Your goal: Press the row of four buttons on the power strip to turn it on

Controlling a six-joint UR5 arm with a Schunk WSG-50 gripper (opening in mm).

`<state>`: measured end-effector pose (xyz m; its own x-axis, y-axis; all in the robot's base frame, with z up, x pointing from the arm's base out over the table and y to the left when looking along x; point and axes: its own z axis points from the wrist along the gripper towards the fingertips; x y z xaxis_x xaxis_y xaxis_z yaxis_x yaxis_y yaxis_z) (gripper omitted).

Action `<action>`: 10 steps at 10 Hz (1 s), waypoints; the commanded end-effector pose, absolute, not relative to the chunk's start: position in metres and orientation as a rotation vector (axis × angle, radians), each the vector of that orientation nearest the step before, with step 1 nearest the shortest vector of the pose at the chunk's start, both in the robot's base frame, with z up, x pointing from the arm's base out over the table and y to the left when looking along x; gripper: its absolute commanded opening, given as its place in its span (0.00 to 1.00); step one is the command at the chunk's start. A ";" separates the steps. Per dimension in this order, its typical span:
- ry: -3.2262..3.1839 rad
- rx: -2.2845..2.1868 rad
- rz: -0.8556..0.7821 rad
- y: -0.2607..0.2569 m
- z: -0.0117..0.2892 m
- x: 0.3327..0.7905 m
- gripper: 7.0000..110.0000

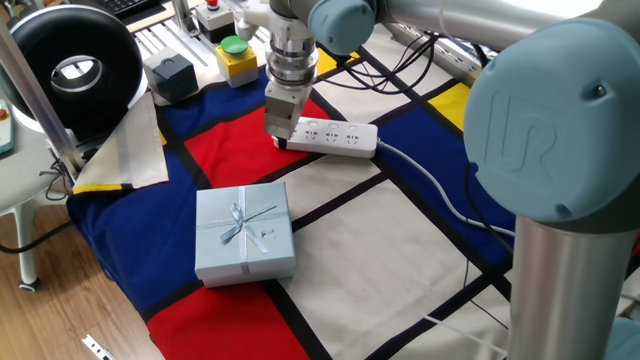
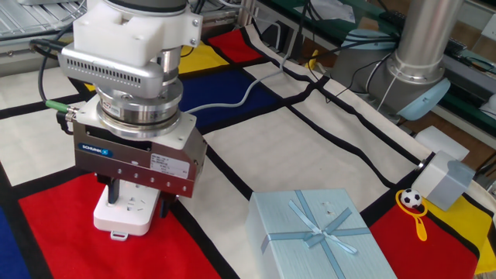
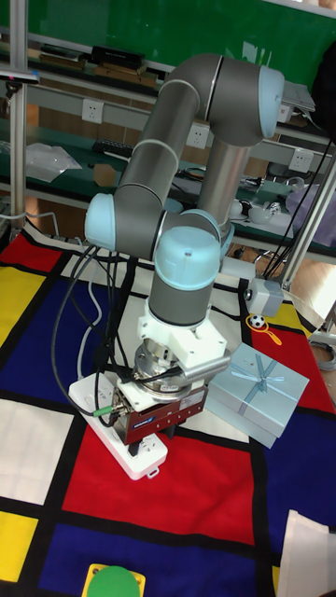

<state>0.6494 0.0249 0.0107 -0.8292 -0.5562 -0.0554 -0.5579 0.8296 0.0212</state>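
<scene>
Power strip (image 1: pixel 333 137) lying flat on the checked cloth of the counter (image 1: pixel 380 260), across the edge of a red panel and a pale one, grey cable (image 1: pixel 432 180) trailing off its far end. Hand (image 2: pixel 138 203) down over the near end of the strip, two dark fingers (image 2: pixel 112 191) pointing straight at it with a gap visible between them — spread, nothing held. Impossible to tell whether a fingertip actually touches the strip; three of the four buttons can be made out beyond the hand, the other hidden under it.

Just beside the strip, a pale blue gift box (image 1: pixel 244 233) tied with a ribbon, apart from it on the counter. Beyond the hand, a yellow box with a green push button (image 1: pixel 236 55), a small black box (image 1: pixel 170 76) and a big black ring-shaped fan (image 1: pixel 75 70) at the counter's edge. In the other fixed view, a small grey cube (image 2: pixel 444 180) and a yellow toy with a football print (image 2: pixel 413 205) well apart from the strip. In the tall fixed view, the grey and pale-blue arm (image 3: pixel 187 187) bent over, its hand blocking the middle of the strip (image 3: pixel 121 434) — both ends showing. Black cables (image 3: pixel 84 308) hanging beside the arm.
</scene>
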 end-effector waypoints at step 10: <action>2.985 -0.866 0.127 0.027 0.015 0.646 0.57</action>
<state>0.6475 0.0252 0.0125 -0.8333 -0.5505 -0.0507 -0.5525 0.8325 0.0415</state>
